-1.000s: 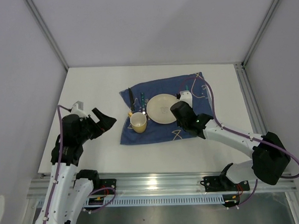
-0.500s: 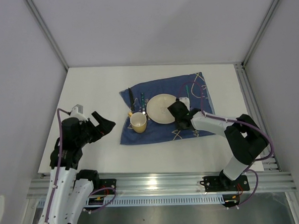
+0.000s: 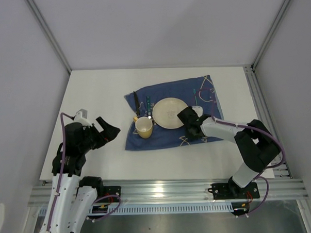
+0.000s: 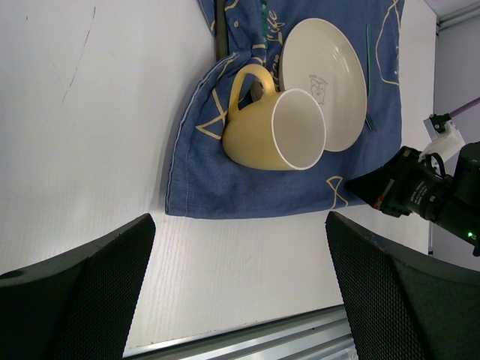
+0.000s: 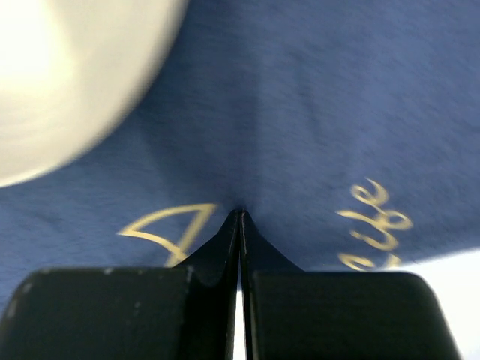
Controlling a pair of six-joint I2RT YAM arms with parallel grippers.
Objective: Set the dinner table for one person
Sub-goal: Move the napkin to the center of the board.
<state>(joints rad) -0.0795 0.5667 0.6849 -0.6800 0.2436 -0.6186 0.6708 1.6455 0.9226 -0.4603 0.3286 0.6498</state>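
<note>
Left claw (image 3: pixel 108 128), lower left, fully spread, empty above desk (image 3: pixel 92 93). Right claw (image 5: pixel 240 216) closed, tips on blue cloth (image 5: pixel 315 112), possibly pinching it.

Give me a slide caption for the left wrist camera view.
Open left gripper faces a yellow mug beside a cream plate on a blue cloth.

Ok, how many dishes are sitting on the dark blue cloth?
2: a round cream plate in the middle of the dark blue cloth, and a yellow handled mug just left of it, nearer the arms. Nothing seems hidden.
</note>
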